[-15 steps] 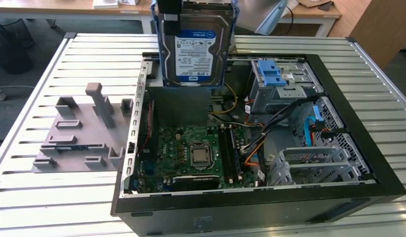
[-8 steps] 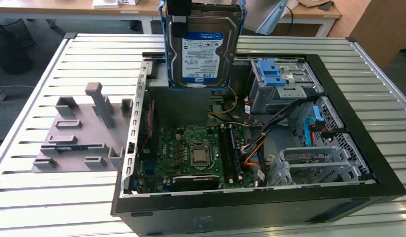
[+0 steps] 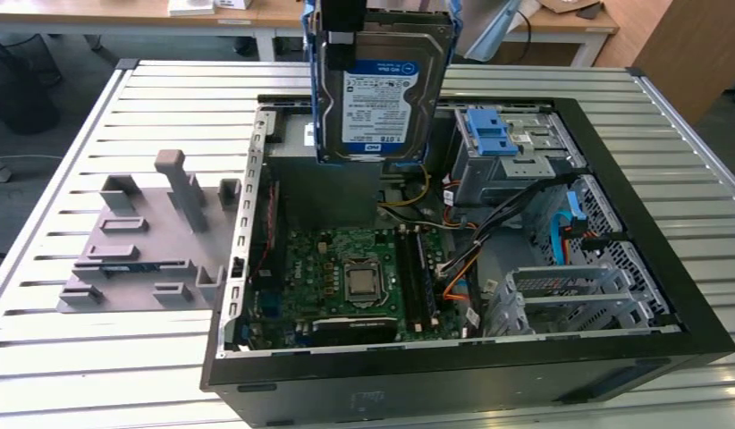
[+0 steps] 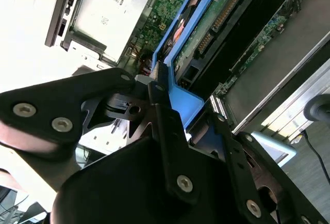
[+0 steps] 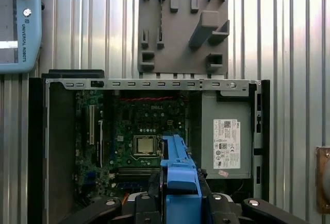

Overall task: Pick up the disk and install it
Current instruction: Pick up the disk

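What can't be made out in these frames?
- Top of the disk and most of the hand: exterior view, cut off by the top edge.
- Power supply: exterior view, partly behind the disk.
- Label face of the disk: first wrist view, edge-on, behind its carrier.

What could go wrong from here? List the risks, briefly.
1. The tool grips the disk by the top of its blue frame; a slip could drop it onto the motherboard.
2. Loose cables lie beside the drive bay; they might snag the disk going in.
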